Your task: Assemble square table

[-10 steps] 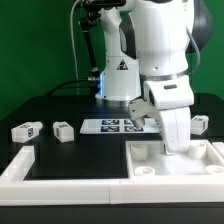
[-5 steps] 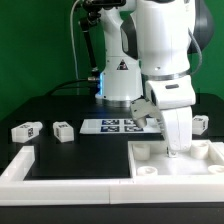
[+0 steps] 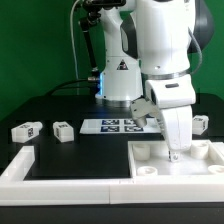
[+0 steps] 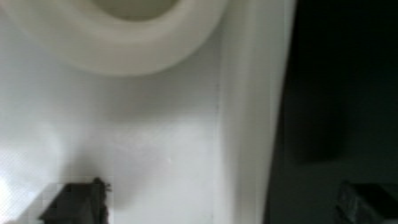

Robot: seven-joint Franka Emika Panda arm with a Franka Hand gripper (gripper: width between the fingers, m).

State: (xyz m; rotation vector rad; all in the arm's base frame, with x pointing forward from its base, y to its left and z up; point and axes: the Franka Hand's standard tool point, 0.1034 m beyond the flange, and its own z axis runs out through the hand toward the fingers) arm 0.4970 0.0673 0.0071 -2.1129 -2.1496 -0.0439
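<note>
Tool spread wide, pinching nothing, right over white plastic square tabletop slab, lower right of exterior view; round corner socket in wrist view.

No words or numbers can be read. A black triangular warning sign stands on the white robot arm base. Black-and-white square tags, too small to decipher, mark the flat white marker board, a short white block leg and the second leg beside it
</note>
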